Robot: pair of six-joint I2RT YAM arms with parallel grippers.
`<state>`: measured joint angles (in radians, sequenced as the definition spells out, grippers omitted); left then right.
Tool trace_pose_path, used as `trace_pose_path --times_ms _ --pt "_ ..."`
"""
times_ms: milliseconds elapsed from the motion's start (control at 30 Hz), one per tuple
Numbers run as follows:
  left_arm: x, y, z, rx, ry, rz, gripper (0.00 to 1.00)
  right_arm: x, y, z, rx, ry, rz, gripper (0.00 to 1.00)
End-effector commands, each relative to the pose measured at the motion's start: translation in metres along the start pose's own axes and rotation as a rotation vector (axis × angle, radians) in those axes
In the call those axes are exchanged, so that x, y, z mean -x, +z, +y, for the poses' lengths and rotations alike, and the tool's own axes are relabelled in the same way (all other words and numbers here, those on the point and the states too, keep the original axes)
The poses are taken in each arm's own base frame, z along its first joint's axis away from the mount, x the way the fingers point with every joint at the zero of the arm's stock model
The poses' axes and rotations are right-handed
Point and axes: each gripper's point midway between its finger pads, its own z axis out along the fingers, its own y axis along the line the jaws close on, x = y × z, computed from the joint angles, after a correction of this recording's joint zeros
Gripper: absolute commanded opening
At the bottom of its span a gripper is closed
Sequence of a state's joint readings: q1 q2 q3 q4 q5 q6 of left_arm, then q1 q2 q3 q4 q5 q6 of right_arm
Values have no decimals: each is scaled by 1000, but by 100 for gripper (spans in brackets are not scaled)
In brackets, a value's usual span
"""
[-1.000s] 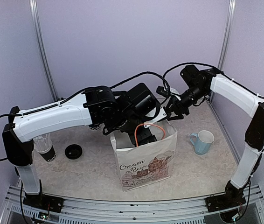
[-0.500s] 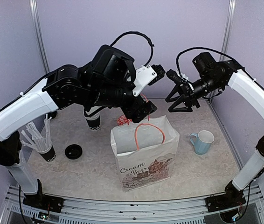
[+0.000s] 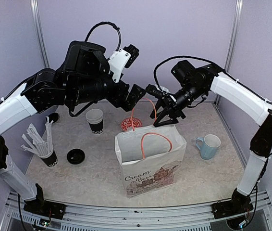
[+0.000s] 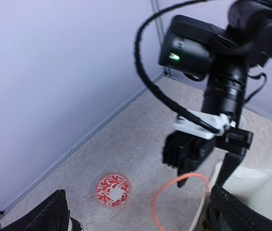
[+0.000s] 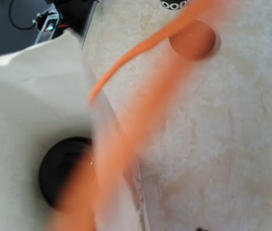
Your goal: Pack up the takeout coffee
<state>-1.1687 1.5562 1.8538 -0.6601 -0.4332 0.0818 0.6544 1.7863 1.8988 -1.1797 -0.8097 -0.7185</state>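
Observation:
A takeout coffee shows as a black lid (image 5: 64,175) at the bottom of the white paper bag (image 3: 148,168). A second black cup (image 3: 95,120) stands open on the table, and its loose lid (image 3: 75,156) lies nearer the front. My left gripper (image 3: 129,98) (image 4: 138,192) hangs open and empty, high above the bag's left side. My right gripper (image 3: 162,115) (image 4: 204,180) hovers over the bag's rear edge with its fingers apart. The rear orange handle (image 3: 138,113) (image 4: 174,192) rises against one fingertip. That gripper's own fingers do not show in the right wrist view.
A black cup of white straws (image 3: 47,154) stands at the left. A red patterned coaster (image 3: 128,124) (image 4: 113,190) lies behind the bag. A light-blue mug (image 3: 209,146) sits at the right. Walls close in the back and both sides.
My left arm has lifted out of the bag and drawn back to the left, jaws wide. My right gripper has swung left to the bag's rear handle, which now stands up.

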Motion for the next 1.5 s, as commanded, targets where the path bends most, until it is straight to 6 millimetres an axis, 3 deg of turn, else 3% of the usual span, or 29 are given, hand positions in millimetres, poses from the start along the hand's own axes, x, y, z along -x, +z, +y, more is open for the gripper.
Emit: trace_pose_path --times_ms 0,67,167,267,533,700,967,1133,1233,1367,1467 --pt "18 -20 67 226 -204 -102 99 21 6 16 73 -24 -38 50" --pt "11 -21 85 265 -243 -100 98 24 8 14 74 -18 -50 45" --pt "3 -24 98 262 -274 -119 95 28 8 6 47 -3 -53 14" --pt "-2 -27 105 257 -300 -133 92 27 6 1 27 0 -36 2" --pt "-36 -21 130 373 -312 7 82 25 -23 -28 -111 22 -40 0" --pt "-79 -23 149 458 -388 173 71 13 -29 -39 -148 49 -27 0" --pt "-157 -60 187 683 -475 371 64 5 -42 -57 -217 72 -36 0" --pt "-197 -91 195 814 -582 481 56 4 -49 -63 -239 77 -43 0" --pt "-219 -114 200 911 -606 527 56 5 -49 -59 -222 75 -54 20" --pt "-253 -127 202 926 -670 611 56 9 -51 -53 -209 63 -66 42" --pt "-267 -137 206 955 -691 636 55 9 -54 -47 -200 51 -62 50"
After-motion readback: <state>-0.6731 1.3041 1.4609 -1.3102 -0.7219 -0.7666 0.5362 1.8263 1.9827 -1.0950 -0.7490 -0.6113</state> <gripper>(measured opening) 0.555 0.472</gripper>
